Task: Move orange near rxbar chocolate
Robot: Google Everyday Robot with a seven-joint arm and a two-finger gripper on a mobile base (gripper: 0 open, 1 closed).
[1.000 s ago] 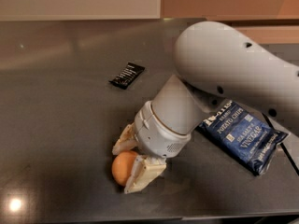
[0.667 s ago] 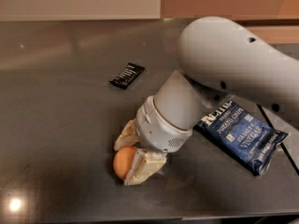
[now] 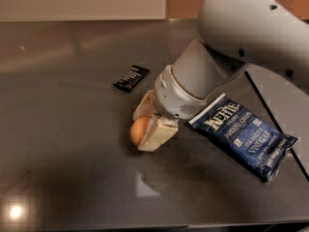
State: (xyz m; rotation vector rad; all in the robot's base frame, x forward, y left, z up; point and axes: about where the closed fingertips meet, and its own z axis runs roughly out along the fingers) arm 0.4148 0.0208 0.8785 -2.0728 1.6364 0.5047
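So the orange [image 3: 138, 131] was sitting low over the dark tabletop [image 3: 63, 158], pretty much in the middle of the view, and the hand [image 3: 143, 129] had it pinched. One cream-colored finger sat on the near side and the other on the far side, and both fingers [image 3: 157, 132] were pressed right up against the fruit. I honestly couldn't tell whether the orange was touching the tabletop or lifted just off it.

The rxbar chocolate [image 3: 131, 78] lay flat a bit further back on the tabletop, close to the orange but not touching. There was a clear strip of bare surface between them. On the other side of the hand was the blue Kettle chip bag [image 3: 241, 135], lying flat with its near corner just beside the wrist. The big white arm [image 3: 251, 28] came down over it from the upper corner of the view.

My read on progress: the grab was done and the orange was already close to the bar, so the job looked mostly finished. What was left, I'd guess, was maybe nudging it a touch closer, setting it down, letting go, and backing off without rolling it away.
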